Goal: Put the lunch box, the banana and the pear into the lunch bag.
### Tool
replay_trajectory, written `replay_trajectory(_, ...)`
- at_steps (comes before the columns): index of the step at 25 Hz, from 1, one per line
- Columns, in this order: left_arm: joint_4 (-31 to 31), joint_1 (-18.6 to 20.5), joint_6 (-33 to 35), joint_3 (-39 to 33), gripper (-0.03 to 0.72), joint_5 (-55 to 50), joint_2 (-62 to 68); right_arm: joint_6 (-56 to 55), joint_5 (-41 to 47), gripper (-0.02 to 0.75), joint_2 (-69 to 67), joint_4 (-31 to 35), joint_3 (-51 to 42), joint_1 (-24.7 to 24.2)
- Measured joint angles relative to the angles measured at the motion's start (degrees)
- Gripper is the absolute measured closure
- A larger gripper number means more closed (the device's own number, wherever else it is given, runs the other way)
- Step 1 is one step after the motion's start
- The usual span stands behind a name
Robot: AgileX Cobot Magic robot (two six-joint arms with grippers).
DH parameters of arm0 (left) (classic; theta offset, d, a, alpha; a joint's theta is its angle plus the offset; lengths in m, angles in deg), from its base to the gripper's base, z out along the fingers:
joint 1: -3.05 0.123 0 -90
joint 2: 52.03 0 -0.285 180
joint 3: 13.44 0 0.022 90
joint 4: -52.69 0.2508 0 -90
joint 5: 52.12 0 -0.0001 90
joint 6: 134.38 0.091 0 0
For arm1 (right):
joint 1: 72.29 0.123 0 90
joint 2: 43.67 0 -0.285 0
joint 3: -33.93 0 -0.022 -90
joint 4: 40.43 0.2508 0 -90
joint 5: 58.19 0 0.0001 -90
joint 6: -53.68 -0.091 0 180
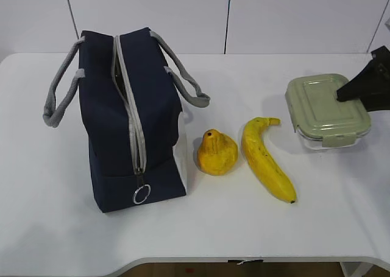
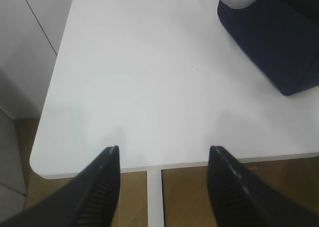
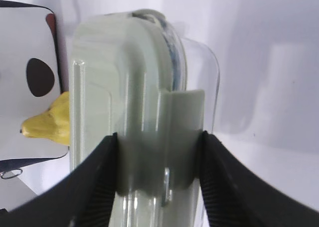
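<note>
Right wrist view has the right gripper (image 3: 158,147) pinching just the right side of the lunch box (image 3: 129,87), lid to base, at the surface's right end, so I'd worry the glass slips mid-lift.

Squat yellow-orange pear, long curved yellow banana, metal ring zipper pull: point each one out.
Squat yellow-orange pear (image 1: 217,154): exterior view, middle of its body.
Long curved yellow banana (image 1: 264,158): exterior view, mid-length of the peel.
Metal ring zipper pull (image 1: 141,195): exterior view, the ring's rim.
</note>
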Motion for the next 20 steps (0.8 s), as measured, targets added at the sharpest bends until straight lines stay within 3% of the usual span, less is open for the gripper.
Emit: replay_trajectory(20,-1.5,0.0,0.0,0.0,0.265,0.0,0.0,-2.9,0.4,0.363,4.8,0.3,-0.4,0.0)
